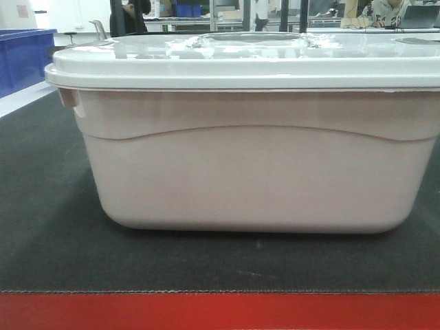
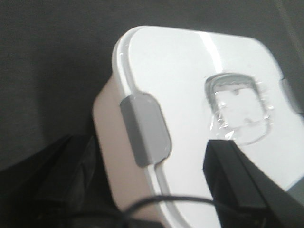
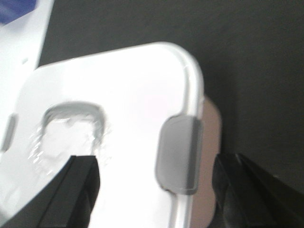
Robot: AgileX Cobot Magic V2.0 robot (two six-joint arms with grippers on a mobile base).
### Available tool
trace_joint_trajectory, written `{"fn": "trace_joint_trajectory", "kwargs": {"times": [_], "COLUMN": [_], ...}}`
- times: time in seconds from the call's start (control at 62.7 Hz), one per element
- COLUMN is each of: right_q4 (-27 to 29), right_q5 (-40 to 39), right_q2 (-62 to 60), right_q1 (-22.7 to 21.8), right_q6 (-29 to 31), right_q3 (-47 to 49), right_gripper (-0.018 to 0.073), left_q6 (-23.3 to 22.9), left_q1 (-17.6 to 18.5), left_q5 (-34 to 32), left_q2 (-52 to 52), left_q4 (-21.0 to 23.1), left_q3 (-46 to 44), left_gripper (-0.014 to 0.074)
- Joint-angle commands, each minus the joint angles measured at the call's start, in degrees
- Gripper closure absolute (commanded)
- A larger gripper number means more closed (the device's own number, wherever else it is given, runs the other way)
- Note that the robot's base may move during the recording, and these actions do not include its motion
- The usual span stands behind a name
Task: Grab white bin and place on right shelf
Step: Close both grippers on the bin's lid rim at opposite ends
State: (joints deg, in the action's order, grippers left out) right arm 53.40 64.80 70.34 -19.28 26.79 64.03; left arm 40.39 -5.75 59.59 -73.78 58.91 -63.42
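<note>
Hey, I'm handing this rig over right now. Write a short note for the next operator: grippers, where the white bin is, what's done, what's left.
White bin: lid on, standing flat on the dark mat of the red-edged table; not lifted.
Left gripper: open, jaws still above and away from the bin, lined up with a grey latch, one finger over the lid, one outside.
Right gripper: open, lined up with the opposite latch the same way.
Right shelf: not identifiable in these views.
Done: nothing yet, both arms still approaching the bin's ends.
Left: grip, lift, carry to the shelf, set down.
</note>
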Motion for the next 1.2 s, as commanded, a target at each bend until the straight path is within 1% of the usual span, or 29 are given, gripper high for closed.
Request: {"fn": "trace_joint_trajectory", "kwargs": {"times": [0.0,0.064,0.144,0.176,0.383,0.479,0.559,0.638,0.782,1.021,1.181], "right_q4": [11.3,13.9,14.7,14.7,14.8,15.3,15.5,15.5,15.5,16.7,19.3], "right_q5": [6.4,10.3,11.6,11.6,11.6,11.5,10.9,10.6,10.1,10.9,11.6], "right_q2": [2.2,4.7,7.6,8.7,13.1,14.0,14.9,16.0,18.7,21.1,21.1], "right_q1": [-3.8,-5.4,-5.9,-5.9,-5.6,-4.3,-2.3,0.2,2.9,4.2,5.2], "right_q6": [8.3,11.9,13.5,13.7,14.9,15.7,16.6,17.4,17.7,17.9,19.0], "right_q3": [2.2,2.2,2.2,2.2,2.1,2.1,2.0,1.8,1.1,1.0,1.0], "right_gripper": [-0.0031,-0.0031,-0.0031,-0.0031,-0.0031,-0.0031,-0.0031,-0.0031,-0.0031,-0.0031,-0.0031], "left_q6": [5.7,7.8,10.2,10.6,10.8,11.0,11.1,11.1,11.1,11.1,11.1], "left_q1": [-2.4,-3.5,-3.7,-3.7,-3.6,-3.6,-3.0,-1.4,1.6,5.9,7.8], "left_q5": [4.4,9.0,14.8,15.9,15.9,15.9,15.6,15.2,14.5,14.5,14.5], "left_q2": [-2.2,-5.9,-10.6,-12.5,-18.5,-19.6,-20.2,-20.5,-21.7,-23.5,-23.5], "left_q4": [11.9,16.0,19.9,21.1,22.0,23.8,24.6,24.6,24.6,25.3,27.4], "left_q3": [-1.9,-1.9,-1.9,-1.9,-1.9,-1.9,-1.9,-1.9,-1.9,-1.9,-1.9], "left_gripper": [0.0207,0.0207,0.0207,0.0207,0.0207,0.0207,0.0207,0.0207,0.0207,0.0207,0.0207]}}
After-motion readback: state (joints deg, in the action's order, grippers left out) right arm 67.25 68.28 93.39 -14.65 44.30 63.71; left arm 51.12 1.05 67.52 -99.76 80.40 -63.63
